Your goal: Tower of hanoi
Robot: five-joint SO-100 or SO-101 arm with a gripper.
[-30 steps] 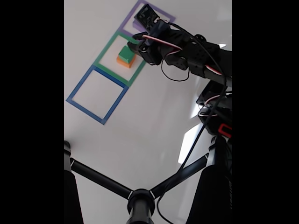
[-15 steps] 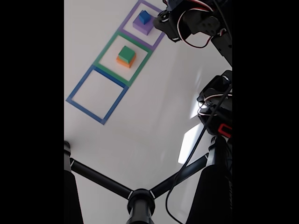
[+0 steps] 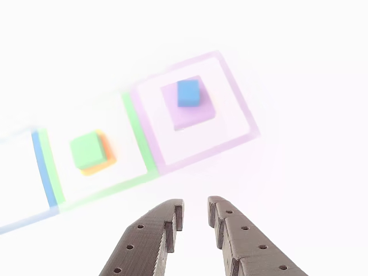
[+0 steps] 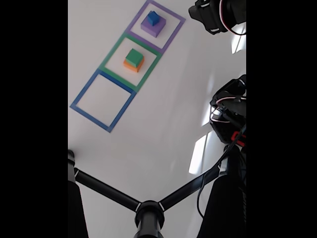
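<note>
Overhead, three taped square outlines run in a row across the white table [image 4: 163, 124]: blue square [image 4: 102, 100] bare, green square [image 4: 131, 61], purple square [image 4: 154, 25]. Each likely stands in for a Hanoi peg. Within the purple outline a small blue cube [image 3: 188, 92] sits on a broader purple block [image 3: 188, 106]; next door, a green cube [image 3: 87, 150] caps an orange block [image 3: 102, 163]. Raised nearby, the ridged brown gripper [image 3: 195, 211] hangs empty, jaws slightly parted.

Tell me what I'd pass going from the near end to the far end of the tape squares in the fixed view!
Blue tape square with nothing inside → green tape square with a green block on an orange block → purple tape square with a blue block on a purple block.
</note>
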